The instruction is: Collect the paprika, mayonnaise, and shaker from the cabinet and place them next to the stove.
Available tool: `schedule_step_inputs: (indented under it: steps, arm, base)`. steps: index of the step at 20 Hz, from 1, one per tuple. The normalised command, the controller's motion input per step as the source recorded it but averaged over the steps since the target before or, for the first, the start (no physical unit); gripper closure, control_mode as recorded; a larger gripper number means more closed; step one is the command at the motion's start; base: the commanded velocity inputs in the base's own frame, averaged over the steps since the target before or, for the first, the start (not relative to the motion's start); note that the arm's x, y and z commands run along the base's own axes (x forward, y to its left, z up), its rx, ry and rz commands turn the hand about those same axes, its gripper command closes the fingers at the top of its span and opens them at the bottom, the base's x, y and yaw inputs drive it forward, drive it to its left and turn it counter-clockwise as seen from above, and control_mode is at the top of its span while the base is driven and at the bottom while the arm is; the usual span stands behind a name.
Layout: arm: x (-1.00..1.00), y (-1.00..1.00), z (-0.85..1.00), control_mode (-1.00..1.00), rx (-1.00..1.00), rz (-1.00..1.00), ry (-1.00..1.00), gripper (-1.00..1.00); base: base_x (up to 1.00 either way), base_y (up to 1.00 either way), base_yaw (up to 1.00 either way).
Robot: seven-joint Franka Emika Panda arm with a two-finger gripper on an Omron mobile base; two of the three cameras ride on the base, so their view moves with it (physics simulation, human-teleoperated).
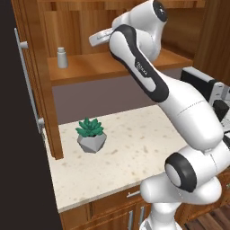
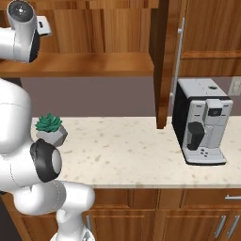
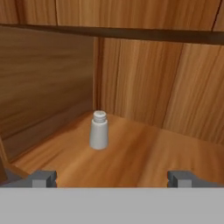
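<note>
While the gripper [image 3: 112, 178] hung wide open and empty inside the cabinet [image 1: 134, 63], the shaker [image 3: 99, 130] stood upright near the shelf's back left corner, well ahead. Approaching off-centre, I judged, a fingertip could knock it over.

**Colours and patterns in front of you**

You see the shaker [image 3: 99, 130] in pale grey-white, plain, on warm brown cabinet [image 1: 112, 63] wood with darker streaked grain. Its bar handle [image 1: 28, 81] is silver. Your worktop [image 2: 136, 150] is cream stone flecked with tan speckles, and the wall [image 2: 94, 96] behind it is a flat dull mauve-grey. The plant [image 1: 90, 127] is teal-green in a faceted grey pot [image 1: 91, 143]. The coffee machine [image 2: 203, 121] is white with black panels. The arm [image 1: 175, 103] is white with dark joints, and the finger tips [image 3: 43, 178] are dark grey.
</note>
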Motion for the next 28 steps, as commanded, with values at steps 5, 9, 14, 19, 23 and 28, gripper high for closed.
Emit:
schedule_step_inputs:
  steps: [5,9,14,19,23,28]
  arm:
    - [0.01,0.31,0.00,-1.00,-0.03,0.04,-0.02,-1.00]
    - [0.13,0.30,0.00,-1.00,0.00,0.00,-0.04,-1.00]
    - [0.20,0.15,0.00,-1.00,0.00,0.00,-0.07,-1.00]
    - [0.20,0.13,-0.01,-1.00,0.00,0.00,-0.10,-1.00]
    - [0.17,0.19,-0.06,-1.00,0.00,0.00,-0.09,-1.00]
    - [0.13,0.21,-0.11,-1.00,0.00,0.00,-0.06,-1.00]
  base:
    - [0.00,0.00,0.00]
    - [0.00,0.00,0.00]
    - [0.00,0.00,0.00]
    - [0.00,0.00,0.00]
    - [0.00,0.00,0.00]
    - [0.00,0.00,0.00]
